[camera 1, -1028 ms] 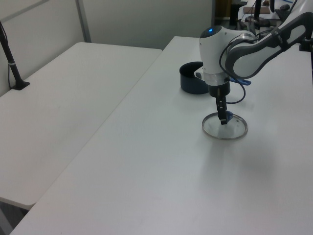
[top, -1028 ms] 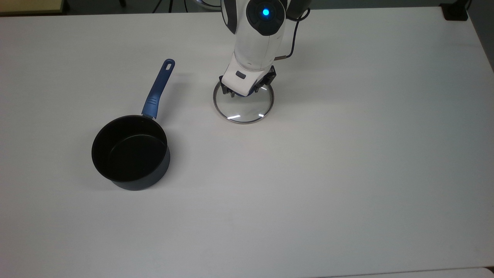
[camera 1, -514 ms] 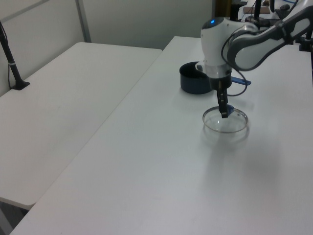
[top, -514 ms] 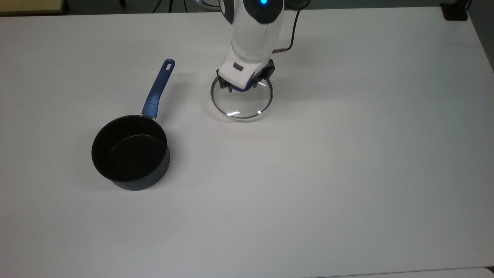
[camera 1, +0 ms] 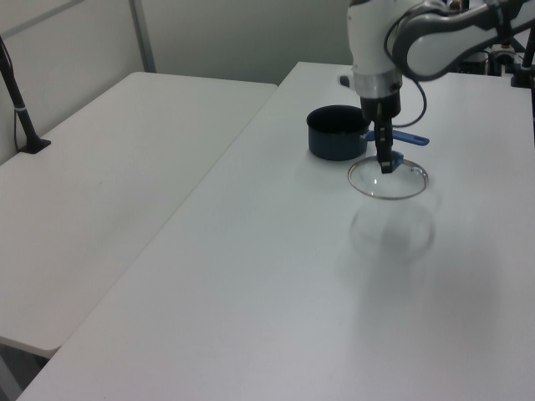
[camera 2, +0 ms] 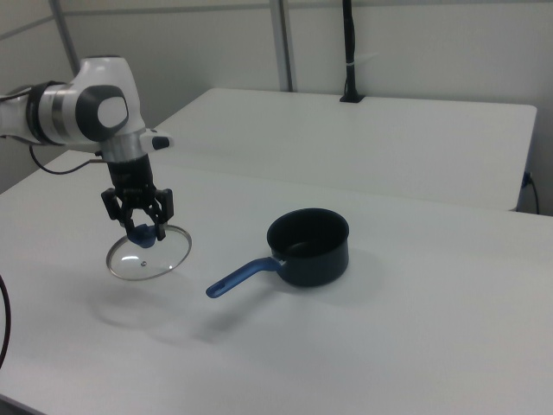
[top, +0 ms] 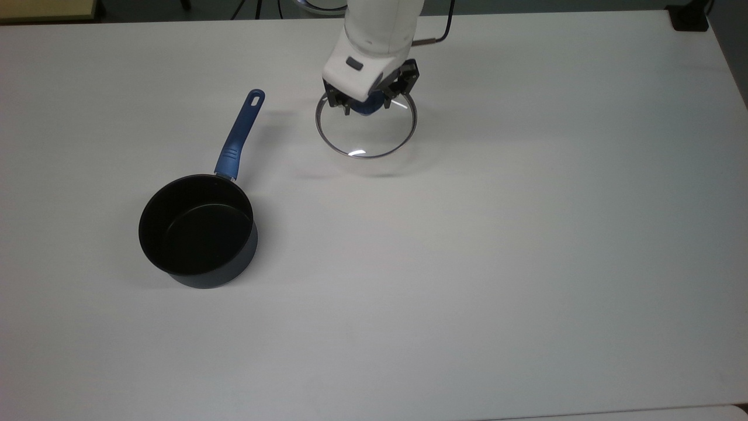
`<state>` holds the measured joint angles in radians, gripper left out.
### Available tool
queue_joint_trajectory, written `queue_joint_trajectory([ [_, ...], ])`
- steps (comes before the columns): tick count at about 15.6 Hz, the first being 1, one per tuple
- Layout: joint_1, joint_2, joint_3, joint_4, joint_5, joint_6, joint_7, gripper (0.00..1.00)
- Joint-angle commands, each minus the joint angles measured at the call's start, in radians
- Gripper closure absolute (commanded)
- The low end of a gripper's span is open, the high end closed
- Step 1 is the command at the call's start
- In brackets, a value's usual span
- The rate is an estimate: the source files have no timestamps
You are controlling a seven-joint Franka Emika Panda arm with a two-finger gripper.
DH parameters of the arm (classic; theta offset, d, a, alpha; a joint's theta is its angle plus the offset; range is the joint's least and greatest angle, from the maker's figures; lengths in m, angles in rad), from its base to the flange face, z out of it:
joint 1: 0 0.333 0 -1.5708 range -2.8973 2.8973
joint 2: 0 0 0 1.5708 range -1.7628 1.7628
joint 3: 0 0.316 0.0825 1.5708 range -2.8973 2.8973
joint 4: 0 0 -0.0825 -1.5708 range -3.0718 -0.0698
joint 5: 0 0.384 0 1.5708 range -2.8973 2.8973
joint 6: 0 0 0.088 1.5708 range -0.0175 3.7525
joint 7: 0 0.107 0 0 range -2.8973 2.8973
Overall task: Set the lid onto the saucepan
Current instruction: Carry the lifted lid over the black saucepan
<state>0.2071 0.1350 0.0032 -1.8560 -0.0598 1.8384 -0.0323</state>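
Gripper (top: 367, 105) pinches blue knob (camera 2: 143, 233), fingers closed on it. Lid (top: 366, 131) hangs in air above table (top: 526, 234), near far edge in top view. Saucepan (top: 197, 231) sits open, well apart, nearer top view's left edge. Lid likely glass: stiff, slippery, breaks easy. Knob looks best place to hold.

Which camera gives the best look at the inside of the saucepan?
The top view: it looks straight down into the saucepan, showing its whole black floor. The right view shows a slanted part of the inside; the left view shows mainly its outer wall.
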Motion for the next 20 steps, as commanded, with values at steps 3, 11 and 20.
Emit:
queue_joint_trajectory([
  [3, -0.028, -0.031, -0.052, 0.089, 0.02, -0.07, -0.011, 0.49],
  [11, -0.195, 0.063, -0.071, 0.256, 0.011, -0.094, -0.037, 0.49],
  [20, -0.334, 0.248, -0.069, 0.443, 0.02, -0.082, -0.014, 0.5],
])
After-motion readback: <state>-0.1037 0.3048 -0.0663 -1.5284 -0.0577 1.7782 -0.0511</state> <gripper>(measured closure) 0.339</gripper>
